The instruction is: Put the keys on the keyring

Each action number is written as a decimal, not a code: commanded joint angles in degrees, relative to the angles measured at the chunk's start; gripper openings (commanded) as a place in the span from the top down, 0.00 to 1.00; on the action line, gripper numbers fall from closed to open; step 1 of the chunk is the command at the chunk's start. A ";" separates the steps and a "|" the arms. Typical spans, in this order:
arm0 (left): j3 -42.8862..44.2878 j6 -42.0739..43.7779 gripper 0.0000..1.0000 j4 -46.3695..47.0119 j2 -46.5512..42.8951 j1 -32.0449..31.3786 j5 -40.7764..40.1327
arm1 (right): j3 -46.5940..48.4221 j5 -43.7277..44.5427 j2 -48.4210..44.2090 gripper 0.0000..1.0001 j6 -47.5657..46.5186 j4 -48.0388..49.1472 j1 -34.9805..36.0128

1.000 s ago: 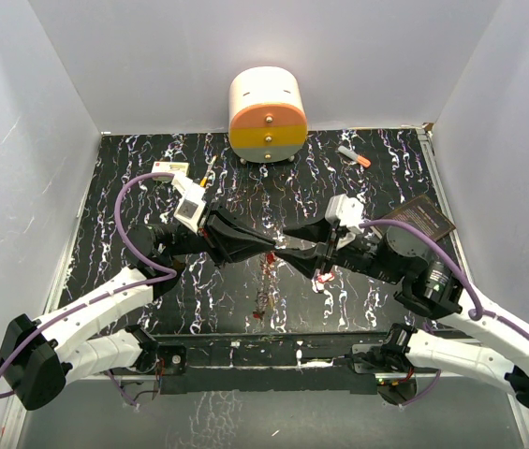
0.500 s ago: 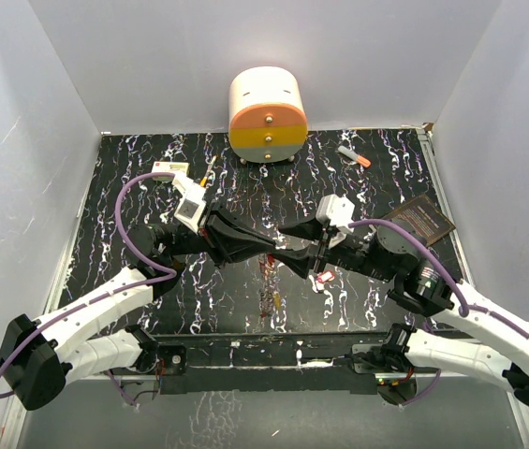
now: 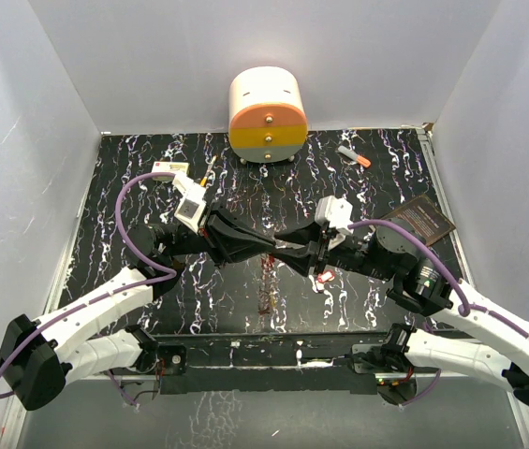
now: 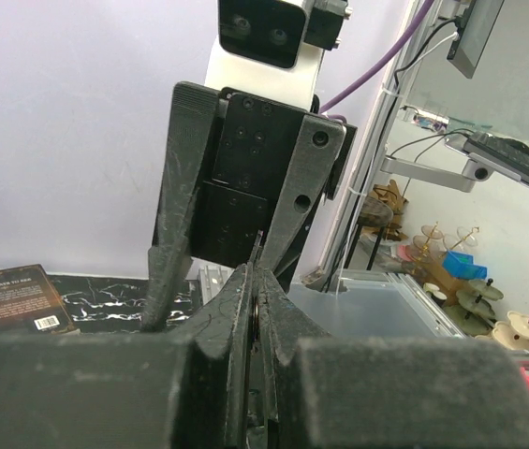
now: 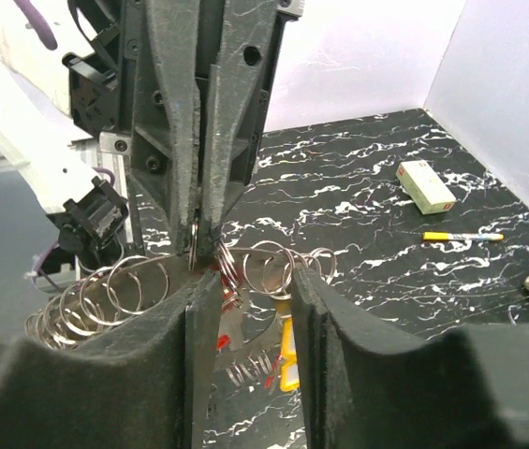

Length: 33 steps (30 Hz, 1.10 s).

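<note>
The keyring (image 5: 266, 269) is a linked bunch of silver wire rings held in the air over the table's middle. My left gripper (image 3: 276, 250) is shut on one ring (image 5: 193, 245), whose thin edge shows between its pads (image 4: 257, 309). Keys with yellow (image 5: 288, 354) and red (image 5: 219, 339) heads hang below the rings. My right gripper (image 5: 250, 281) faces the left one tip to tip and is open. Its fingers (image 5: 200, 346) stand on either side of the hanging rings and keys. In the top view the keys (image 3: 265, 281) dangle below both tips.
A round cream, orange and yellow drawer box (image 3: 267, 114) stands at the back. An orange-tipped marker (image 3: 355, 156) lies at the back right, and a dark book (image 3: 420, 220) at the right. A small white box (image 3: 163, 169) and a yellow pen (image 3: 208, 173) lie at the back left.
My right gripper has shifted slightly left toward the left gripper, and its jaws have narrowed a little. The hanging keys have swung. The left gripper has not moved.
</note>
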 commanded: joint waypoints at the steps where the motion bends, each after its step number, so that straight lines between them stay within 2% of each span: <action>1: 2.06 -0.49 1.00 2.85 -2.28 -0.21 -0.56 | 2.88 -1.78 -0.38 0.69 -0.23 4.86 0.11; 3: 2.07 -0.41 1.00 2.73 -2.29 -0.22 -0.49 | 2.89 -1.78 -0.17 0.75 -0.17 4.87 0.10; 6: 1.92 -0.31 1.00 2.62 -2.39 -0.22 -0.32 | 3.00 -2.02 -0.29 0.76 0.10 4.83 0.11; 14: 1.70 -0.08 1.00 2.15 -2.64 -0.22 -0.15 | 2.73 -1.72 -1.65 0.68 1.09 4.85 0.07; 31: 2.47 -0.13 1.00 1.20 -2.21 -0.22 0.04 | 2.46 -3.37 -1.33 0.67 1.13 6.09 0.11; 33: 2.59 -0.24 1.00 1.25 -2.29 -0.21 -0.04 | 2.60 -3.69 -1.10 0.69 1.20 5.98 0.11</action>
